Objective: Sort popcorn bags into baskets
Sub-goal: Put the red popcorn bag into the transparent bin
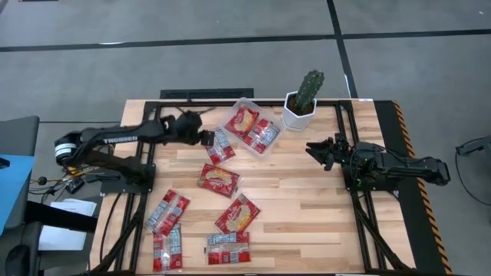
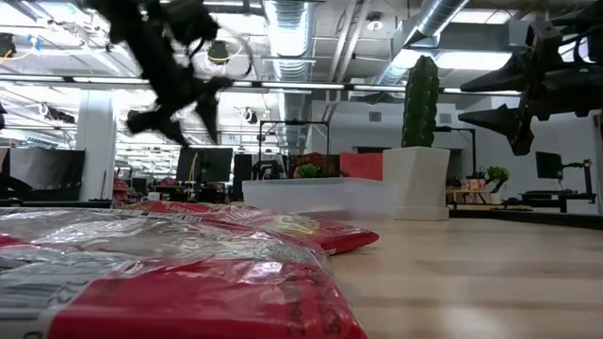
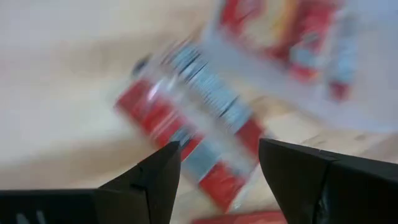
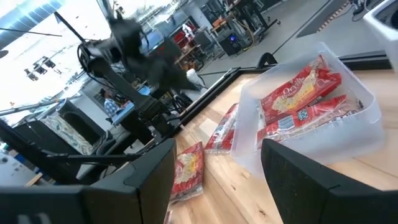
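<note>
Overhead, left gripper point(image 1: 205, 138) fingers spread, empty, a popcorn bag point(image 1: 220, 146) just ahead beside the basket point(image 1: 270, 146); right gripper point(image 1: 317, 150) likewise spread.

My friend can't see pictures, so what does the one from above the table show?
Two popcorn bags lie in a clear basket; six more lie on the wooden table. The left end effector, open, hovers by one bag; the right end effector waits near a cactus.

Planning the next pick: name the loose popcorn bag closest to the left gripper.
The bag lying just outside the clear tub, right beside the open left gripper; the other loose bags lie farther down the table.
</note>
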